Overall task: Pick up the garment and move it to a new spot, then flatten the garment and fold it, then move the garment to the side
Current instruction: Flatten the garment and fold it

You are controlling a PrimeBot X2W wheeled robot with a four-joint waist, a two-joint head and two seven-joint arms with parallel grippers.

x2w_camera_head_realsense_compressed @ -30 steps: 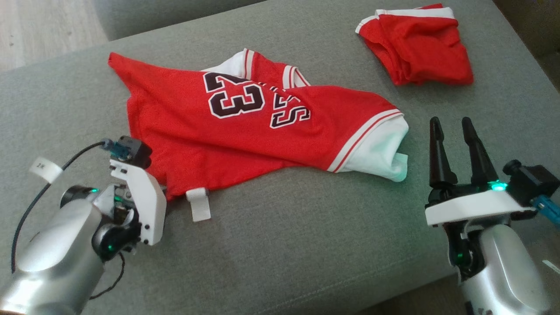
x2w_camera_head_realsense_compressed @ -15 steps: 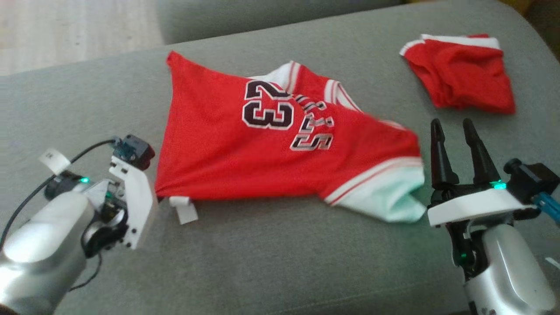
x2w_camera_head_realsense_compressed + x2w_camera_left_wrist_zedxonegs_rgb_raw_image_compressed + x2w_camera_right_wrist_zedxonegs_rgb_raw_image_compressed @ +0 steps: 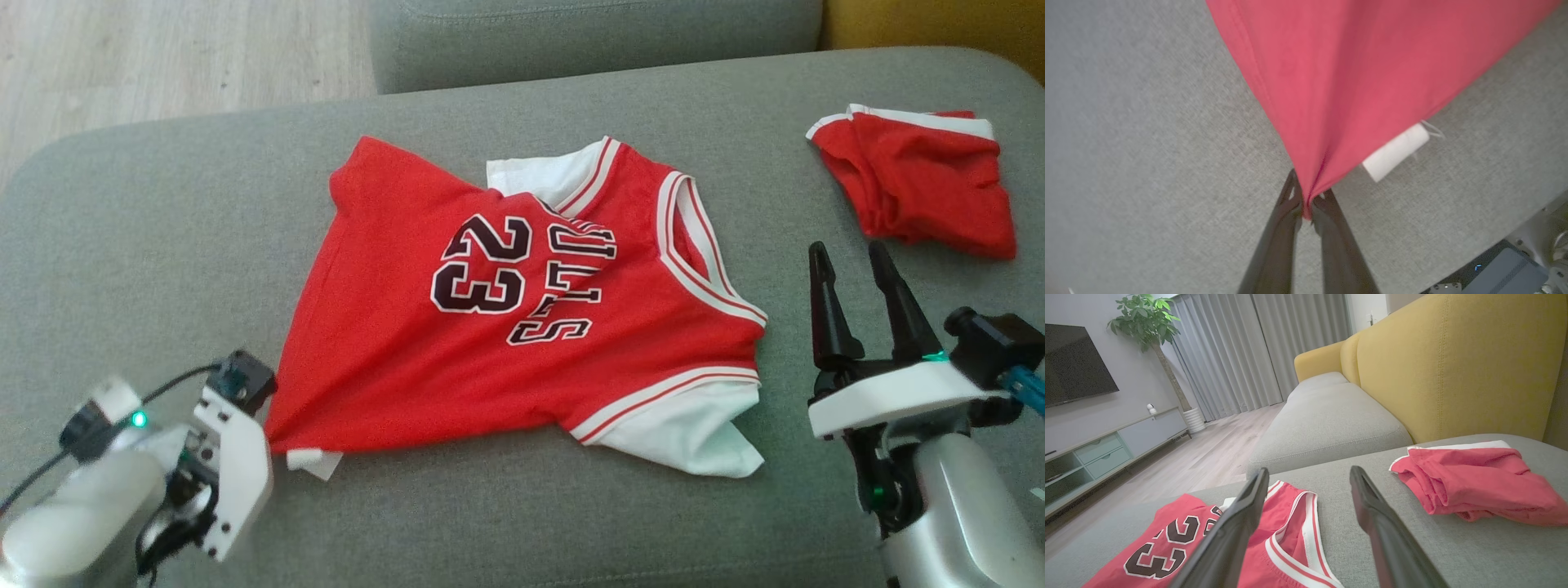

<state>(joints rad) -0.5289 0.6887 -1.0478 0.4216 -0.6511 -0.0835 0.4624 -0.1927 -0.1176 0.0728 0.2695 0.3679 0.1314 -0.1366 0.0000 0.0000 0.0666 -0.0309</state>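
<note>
My left claw (image 3: 1306, 202) pinches the jersey (image 3: 1355, 73) by a thin corner at its tips; a hard tug could slip it out; my right claw (image 3: 847, 249) gapes empty.

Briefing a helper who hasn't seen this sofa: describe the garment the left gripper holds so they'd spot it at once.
On the grey cushion, look mid-seat for the spread-out red jersey, one hem corner pinched by the left gripper. Unlike the folded red bundle at far right, it bears a 23.
</note>
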